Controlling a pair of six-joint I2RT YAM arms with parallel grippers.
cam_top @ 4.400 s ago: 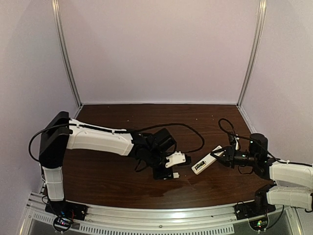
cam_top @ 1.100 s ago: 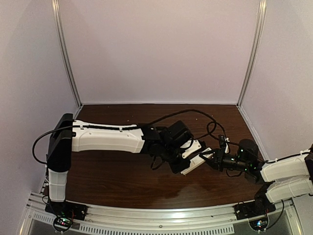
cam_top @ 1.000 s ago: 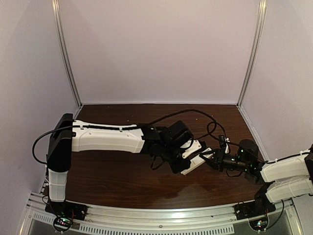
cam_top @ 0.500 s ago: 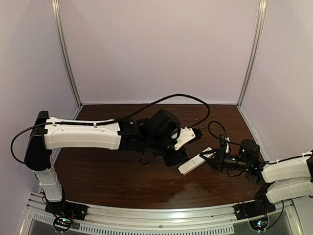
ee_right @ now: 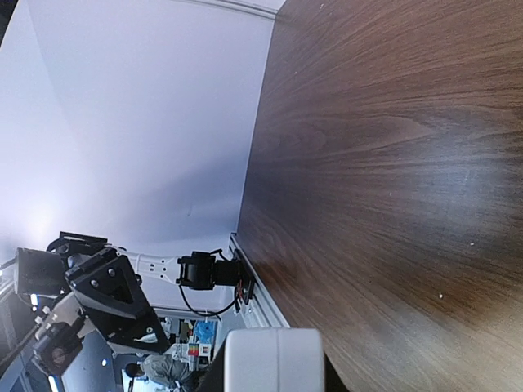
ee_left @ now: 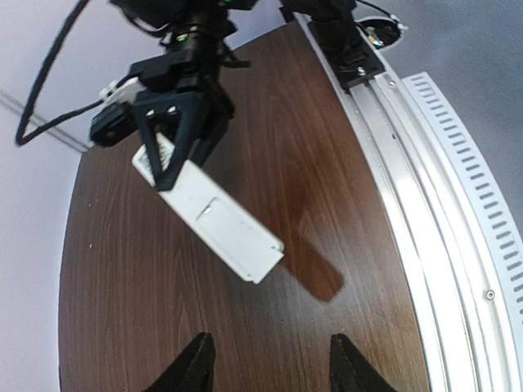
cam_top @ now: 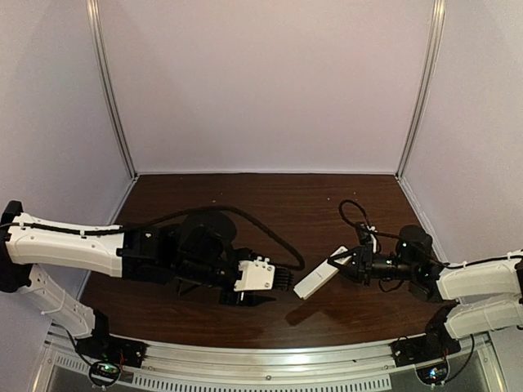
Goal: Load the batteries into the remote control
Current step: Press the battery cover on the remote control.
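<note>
Where the slotted metal rail (cam_top: 261, 363) runs along the near edge of the tabletop (cam_top: 245, 204), both arms are bolted down and reach inward from opposite sides. From the top view, the left arm lies low and nearly level, stretching in from the left. The left gripper (cam_top: 286, 280) points right, toward the middle of the tabletop. In its own wrist view, the left gripper (ee_left: 270, 363) shows two dark fingertips (ee_left: 196, 363) set moderately apart at the bottom edge. Only bare wood shows between them, so it holds nothing.

Just past those fingertips is the remote control (cam_top: 315, 279), a slim white bar. It is close to the left gripper but does not touch it. The remote control (ee_left: 221, 224) is raised off the tabletop and casts a dark shadow (ee_left: 315, 273) on the wood below. It sits at a slant, with its free end toward the left arm and its other end clamped in the right gripper (cam_top: 337, 260). The left wrist view shows the right gripper (ee_left: 176, 151) with its dark fingers closed tightly on that end. A small rectangular mark shows on the face turned toward the camera. In the right wrist view, only the white end of the remote control (ee_right: 274, 359) is visible at the bottom edge, with wood grain stretching away behind it.

Farther back, a black cable (cam_top: 261, 233) curves over the left arm and another (cam_top: 353, 214) loops above the right wrist. Pale walls (cam_top: 261, 82) enclose the far side of the tabletop.
</note>
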